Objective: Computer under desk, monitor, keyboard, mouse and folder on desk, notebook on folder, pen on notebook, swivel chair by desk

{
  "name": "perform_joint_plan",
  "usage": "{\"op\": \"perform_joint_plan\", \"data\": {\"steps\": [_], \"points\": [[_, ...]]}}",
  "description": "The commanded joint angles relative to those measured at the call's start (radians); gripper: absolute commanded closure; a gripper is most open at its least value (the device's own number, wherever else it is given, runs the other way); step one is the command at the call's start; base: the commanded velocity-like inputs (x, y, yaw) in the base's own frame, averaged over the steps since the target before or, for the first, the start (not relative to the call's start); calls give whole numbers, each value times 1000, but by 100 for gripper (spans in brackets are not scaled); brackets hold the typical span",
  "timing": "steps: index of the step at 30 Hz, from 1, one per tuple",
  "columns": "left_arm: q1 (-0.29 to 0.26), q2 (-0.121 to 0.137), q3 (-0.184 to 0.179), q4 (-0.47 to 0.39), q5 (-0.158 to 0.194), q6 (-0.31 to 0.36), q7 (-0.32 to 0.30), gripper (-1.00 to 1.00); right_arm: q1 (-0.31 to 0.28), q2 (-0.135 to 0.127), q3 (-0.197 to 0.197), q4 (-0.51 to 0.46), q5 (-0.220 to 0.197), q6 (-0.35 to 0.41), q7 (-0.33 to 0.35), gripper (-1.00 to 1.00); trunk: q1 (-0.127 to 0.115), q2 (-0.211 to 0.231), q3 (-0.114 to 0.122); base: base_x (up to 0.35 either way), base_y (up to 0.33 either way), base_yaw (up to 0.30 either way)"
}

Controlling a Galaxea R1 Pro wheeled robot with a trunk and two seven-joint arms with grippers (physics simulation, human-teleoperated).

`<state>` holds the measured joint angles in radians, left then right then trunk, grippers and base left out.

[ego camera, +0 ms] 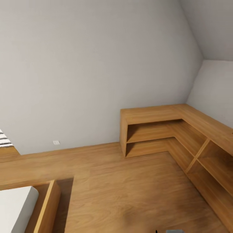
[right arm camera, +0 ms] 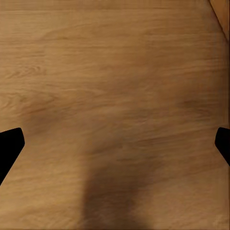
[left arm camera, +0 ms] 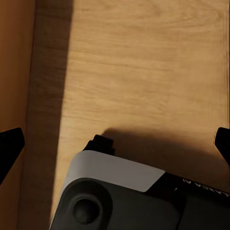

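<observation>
The head camera is looking down into a corner of the attic bedroom, where sloped grey walls (ego camera: 97, 64) are meeting a light wood plank floor (ego camera: 129, 194). Low L-shaped oak shelving (ego camera: 168, 129) is running along the right wall, its open compartments bare. A wooden bed frame with a white mattress (ego camera: 19, 207) is sitting at lower left. The left gripper (left arm camera: 115, 143) is hanging wide open over the floor above the robot's grey-and-black base (left arm camera: 124, 196). The right gripper (right arm camera: 115, 143) is likewise spread wide over bare planks.
</observation>
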<state>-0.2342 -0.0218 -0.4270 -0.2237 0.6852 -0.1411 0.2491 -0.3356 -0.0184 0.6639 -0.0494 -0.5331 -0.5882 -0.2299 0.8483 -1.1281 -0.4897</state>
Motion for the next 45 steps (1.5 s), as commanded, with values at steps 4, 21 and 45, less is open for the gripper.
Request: {"op": "perform_joint_plan", "data": {"steps": [4,21,45], "points": [[-1,0,-9,0,8,-4,6,-100,0,0,8,-1,-4,0,-6,-100,1,0,3,333,0,-256],[0,0,-9,0,8,-4,6,-100,0,26,7,-1,-119,4,-8,-100,1,0,9,333,0,-282],[-1,0,-6,0,10,-66,7,-100,0,32,7,-1,-140,7,-8,-100,1,0,9,227,39,-290]]}}
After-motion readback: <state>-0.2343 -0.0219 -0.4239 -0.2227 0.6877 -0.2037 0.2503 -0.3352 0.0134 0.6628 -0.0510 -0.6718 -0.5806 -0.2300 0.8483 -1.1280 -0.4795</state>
